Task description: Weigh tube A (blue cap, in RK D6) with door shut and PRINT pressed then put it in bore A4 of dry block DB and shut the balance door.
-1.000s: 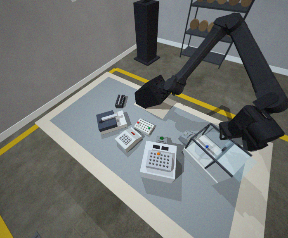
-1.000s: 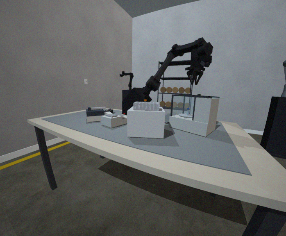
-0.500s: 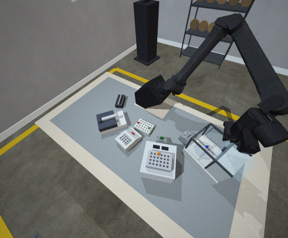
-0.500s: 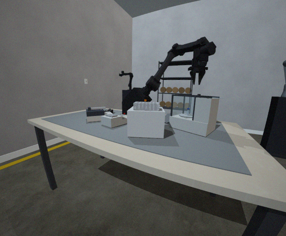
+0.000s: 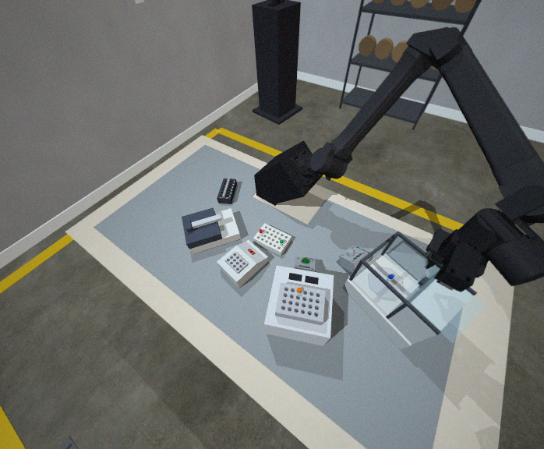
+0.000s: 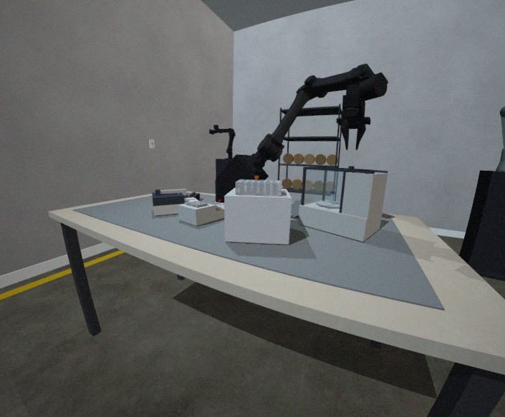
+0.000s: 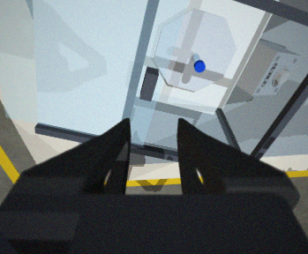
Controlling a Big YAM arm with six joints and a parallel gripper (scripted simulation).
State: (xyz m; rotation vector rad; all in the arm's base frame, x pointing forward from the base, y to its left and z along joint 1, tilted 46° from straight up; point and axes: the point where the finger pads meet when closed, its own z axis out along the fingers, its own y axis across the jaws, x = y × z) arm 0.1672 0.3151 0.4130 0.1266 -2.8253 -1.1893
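Note:
Tube A (image 5: pixel 390 276) (image 7: pixel 199 66) (image 6: pixel 332 193), blue-capped, stands on the balance's pan (image 7: pixel 215 35) inside the glass box. The balance (image 5: pixel 383 311) (image 6: pixel 360 202) is at the right of the mat. Its top door pane (image 5: pixel 449 304) (image 7: pixel 72 66) is slid back past the box, so the top is open. My gripper (image 5: pixel 431 274) (image 6: pixel 354 144) (image 7: pixel 154 127) hangs above the box's rear top edge, fingers pointing down, partly open with nothing between them. The large white block with a grid of bores (image 5: pixel 301 305) (image 6: pixel 257 215) holds one orange-capped tube (image 5: pixel 299 289).
The white tube rack (image 5: pixel 273 238) holds red- and green-capped tubes. A smaller white block with bores (image 5: pixel 241 260), a dark-lidded box (image 5: pixel 208 229), a black block (image 5: pixel 227 189), a green-topped unit (image 5: pixel 305 262) and a small grey unit (image 5: pixel 353 255) (image 7: pixel 271 75) stand around.

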